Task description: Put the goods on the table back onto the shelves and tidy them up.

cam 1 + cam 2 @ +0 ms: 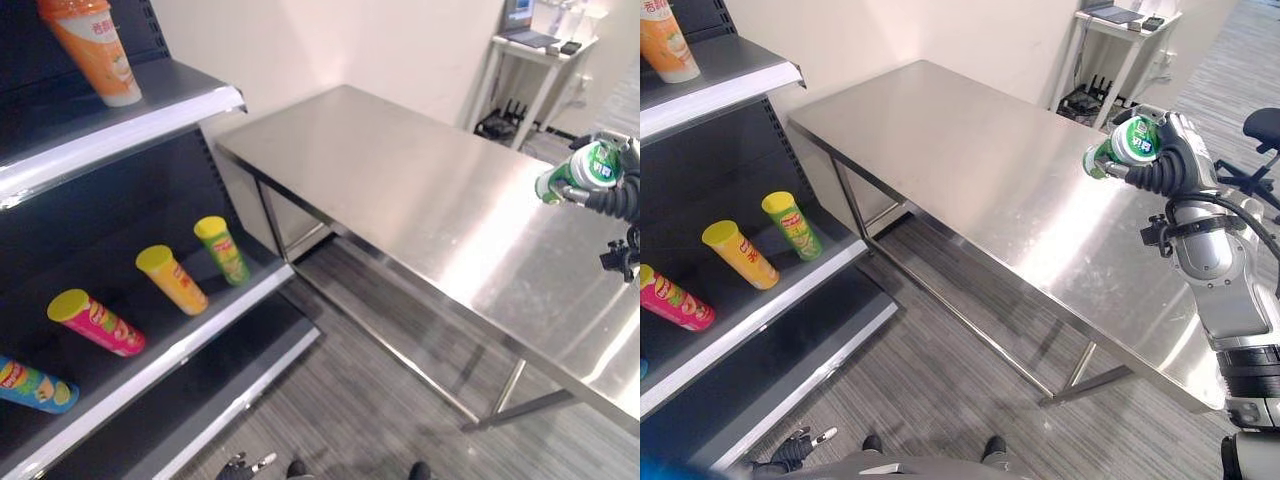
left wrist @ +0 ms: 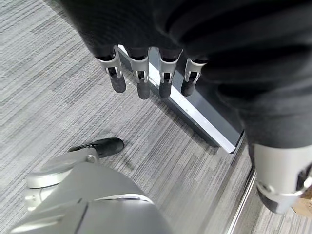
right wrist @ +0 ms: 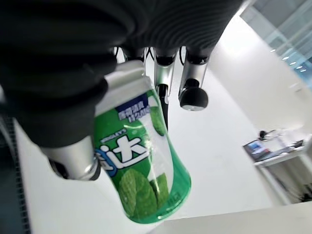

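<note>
Partly hand-covered (image 1: 1165, 150) green bottle (image 1: 1130, 142)

Your steel table (image 1: 400, 190) top is bare, free passage all over. Middle shelf (image 1: 150, 345) at 9 o'clock: four standing tubes (image 1: 172, 279) block it, gaps between. Top shelf: orange cup (image 1: 95, 45) at 11 o'clock.
</note>
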`<state>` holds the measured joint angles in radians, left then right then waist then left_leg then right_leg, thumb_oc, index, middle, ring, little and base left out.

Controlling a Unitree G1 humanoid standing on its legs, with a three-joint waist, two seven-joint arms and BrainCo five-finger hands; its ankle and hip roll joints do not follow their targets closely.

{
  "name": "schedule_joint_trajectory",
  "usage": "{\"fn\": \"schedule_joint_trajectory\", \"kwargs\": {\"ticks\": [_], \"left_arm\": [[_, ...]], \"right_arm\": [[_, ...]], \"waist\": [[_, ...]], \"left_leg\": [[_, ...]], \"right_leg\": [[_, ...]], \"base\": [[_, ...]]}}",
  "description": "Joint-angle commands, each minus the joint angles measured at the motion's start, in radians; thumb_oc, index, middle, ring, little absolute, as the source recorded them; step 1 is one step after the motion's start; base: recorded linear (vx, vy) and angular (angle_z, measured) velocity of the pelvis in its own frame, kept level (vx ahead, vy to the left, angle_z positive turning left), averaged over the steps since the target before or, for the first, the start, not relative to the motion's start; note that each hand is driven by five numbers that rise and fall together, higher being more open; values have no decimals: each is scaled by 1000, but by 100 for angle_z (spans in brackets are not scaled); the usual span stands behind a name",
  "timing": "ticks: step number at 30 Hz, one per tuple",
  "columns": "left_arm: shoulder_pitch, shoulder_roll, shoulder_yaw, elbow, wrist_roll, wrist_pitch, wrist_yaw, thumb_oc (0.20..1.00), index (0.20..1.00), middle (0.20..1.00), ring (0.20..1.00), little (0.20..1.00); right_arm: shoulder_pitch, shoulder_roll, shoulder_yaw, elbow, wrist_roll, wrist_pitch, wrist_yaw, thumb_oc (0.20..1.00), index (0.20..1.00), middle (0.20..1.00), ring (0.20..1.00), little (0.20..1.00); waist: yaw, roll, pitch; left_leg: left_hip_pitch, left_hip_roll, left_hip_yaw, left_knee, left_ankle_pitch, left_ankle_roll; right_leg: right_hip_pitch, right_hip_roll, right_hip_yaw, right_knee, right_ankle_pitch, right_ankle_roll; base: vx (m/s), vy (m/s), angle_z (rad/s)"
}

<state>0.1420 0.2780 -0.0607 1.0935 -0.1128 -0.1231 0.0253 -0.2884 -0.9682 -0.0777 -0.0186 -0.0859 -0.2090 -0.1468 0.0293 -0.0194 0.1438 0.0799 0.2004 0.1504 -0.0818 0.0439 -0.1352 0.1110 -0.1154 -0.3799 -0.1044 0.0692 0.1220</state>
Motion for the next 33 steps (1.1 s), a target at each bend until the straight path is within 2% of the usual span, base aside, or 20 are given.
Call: {"fn": "schedule_joint_trajectory", "kwargs": {"ticks": [1, 3, 5, 7, 8, 9, 10, 12, 15, 17, 20, 21, 23, 24, 27, 28, 29, 30, 31, 33], "left_arm": [[-70, 34, -26, 7, -4, -32, 7, 1000, 1000, 1000, 1000, 1000], [-74, 30, -32, -15, -12, -41, 13, 1000, 1000, 1000, 1000, 1000], [-79, 28, -34, -23, -19, -43, 16, 1000, 1000, 1000, 1000, 1000], [-80, 19, -29, -58, -63, -60, 35, 1000, 1000, 1000, 1000, 1000], [-79, 18, -28, -59, -63, -60, 35, 1000, 1000, 1000, 1000, 1000], [-70, 18, -17, -63, -67, -65, 43, 1000, 1000, 1000, 1000, 1000], [-66, 16, -1, -58, -72, -70, 52, 1000, 1000, 1000, 1000, 1000], [-56, 17, 14, -50, -72, -76, 52, 1000, 1000, 1000, 1000, 1000], [-56, 16, 8, -44, -57, -75, 46, 1000, 1000, 1000, 1000, 1000], [-54, 18, 1, -48, -39, -72, 36, 1000, 1000, 1000, 1000, 1000], [-55, 34, 1, -46, -11, -66, 27, 1000, 1000, 1000, 1000, 1000], [-60, 43, 1, -47, -1, -66, 25, 1000, 1000, 1000, 1000, 1000], [-60, 46, 0, -47, -1, -65, 25, 1000, 1000, 1000, 1000, 1000], [-65, 69, 10, -50, 26, -68, 19, 1000, 1000, 1000, 1000, 1000], [-64, 87, 22, -38, 45, -64, 8, 1000, 1000, 1000, 1000, 1000], [-64, 88, 22, -38, 45, -64, 8, 1000, 1000, 1000, 1000, 1000], [-71, 100, 21, -35, 53, -63, 8, 1000, 1000, 1000, 1000, 1000], [-79, 106, 18, -30, 51, -60, 6, 1000, 1000, 1000, 1000, 1000], [-88, 113, 12, -44, 48, -57, 2, 1000, 1000, 1000, 1000, 1000], [-98, 118, 1, -30, 53, -57, -1, 1000, 1000, 1000, 1000, 1000]], "right_arm": [[-89, -50, -17, -68, 69, -67, -10, 200, 200, 200, 200, 200], [-98, -64, -29, -112, 74, -82, -18, 200, 200, 200, 200, 200], [-99, -70, -35, -125, 69, -85, -25, 200, 200, 200, 200, 200], [-122, -103, -31, -140, 40, -81, -48, 200, 200, 200, 200, 200], [-125, -103, -28, -139, 40, -81, -49, 200, 200, 200, 200, 200], [-129, -111, -23, -142, 34, -82, -50, 200, 200, 200, 200, 200], [-121, -133, -34, -146, 20, -81, -54, 200, 200, 200, 200, 200], [-90, -152, -60, -151, 4, -72, -44, 200, 200, 200, 200, 200], [-66, -160, -94, -157, -12, -58, -39, 200, 200, 200, 200, 200], [-41, -152, -119, -157, -22, -49, -37, 200, 200, 200, 200, 200], [5, -123, -154, -152, -55, -29, -37, 200, 200, 200, 200, 200], [16, -110, -165, -151, -69, -20, -41, 200, 200, 200, 200, 200], [21, -107, -171, -154, -71, -19, -41, 200, 200, 200, 200, 200], [33, -81, -186, -145, -114, 2, -49, 200, 200, 200, 200, 200], [37, -67, -192, -147, -126, 14, -47, 200, 200, 200, 200, 200], [37, -67, -192, -147, -126, 15, -47, 200, 200, 200, 200, 200], [36, -68, -188, -142, -129, 17, -51, 200, 200, 200, 200, 200], [44, -73, -192, -142, -127, 17, -50, 200, 200, 200, 200, 200], [71, -90, -215, -144, -119, 16, -40, 200, 200, 200, 200, 200], [111, -99, -253, -151, -88, 1, -29, 200, 200, 200, 200, 200]], "waist": [[25, -32, 21], [41, -25, 49], [42, -22, 54], [19, -17, 59], [19, -17, 59], [0, -14, 51], [-25, -3, 37], [-40, 10, 16], [-49, 15, 6], [-59, 14, -2], [-49, -3, -12], [-43, -14, -11], [-42, -21, -11], [-36, -47, -6], [-34, -69, 12], [-34, -70, 13], [-45, -76, 30], [-65, -78, 35], [-94, -87, 38], [-106, -89, 29]], "left_leg": [[-22, 61, -1, 24, 34, -61], [-84, 72, -21, 49, 67, -85], [-113, 73, -27, 53, 88, -89], [-120, 155, 108, 47, 124, -88], [-118, 155, 109, 46, 124, -89], [-69, 213, 148, 50, 113, -111], [-15, 266, 175, 67, 152, -127], [32, 271, 157, 85, 163, -127], [44, 240, 128, 100, 112, -127], [42, 219, 148, 82, 41, -127], [40, 154, 154, 53, -43, -99], [41, 123, 151, 40, -61, -81], [42, 115, 151, 38, -62, -77], [54, 27, 146, 2, -104, -31], [69, -39, 141, -4, -136, 8], [70, -41, 141, -4, -137, 9], [72, -49, 141, -4, -136, 19], [74, -50, 137, -5, -134, 23], [74, -71, 129, -5, -119, 42], [76, -84, 126, -5, -117, 59]], "right_leg": [[62, 30, -20, 17, -130, -5], [61, 34, -47, 19, -144, -15], [56, 29, -69, 17, -141, -16], [40, -21, -155, 25, -127, -6], [40, -21, -153, 25, -127, -6], [33, -51, -156, 27, -129, 2], [11, -97, -190, 32, -97, 14], [-11, -155, -218, 46, -54, 35], [-17, -223, -241, 69, -5, 63], [-12, -258, -255, 81, 22, 82], [-14, -329, -264, 103, 71, 122], [-15, -354, -267, 109, 92, 131], [-15, -363, -267, 109, 96, 133], [-25, -440, -268, 142, 178, 140], [-33, -489, -262, 183, 259, 140], [-33, -491, -262, 184, 259, 140], [-43, -485, -228, 220, 279, 140], [-64, -463, -164, 254, 257, 140], [-100, -405, -62, 294, 202, 134], [-115, -322, -9, 320, 93, 104]], "base": [[-97, -73, 27], [-111, -64, 27], [-108, 7, 64], [-173, 145, 96], [-87, 236, 164], [-127, 333, 162], [-214, 509, 124], [-200, 433, 88], [-68, 295, 77], [-35, 309, 98], [-21, 352, 45], [-44, 248, 58], [-46, 238, 54], [-73, 430, 32], [-53, 352, 17], [-50, 197, 10], [-39, 171, 1], [-41, 330, 11], [13, 288, 35], [34, 213, 26]]}}
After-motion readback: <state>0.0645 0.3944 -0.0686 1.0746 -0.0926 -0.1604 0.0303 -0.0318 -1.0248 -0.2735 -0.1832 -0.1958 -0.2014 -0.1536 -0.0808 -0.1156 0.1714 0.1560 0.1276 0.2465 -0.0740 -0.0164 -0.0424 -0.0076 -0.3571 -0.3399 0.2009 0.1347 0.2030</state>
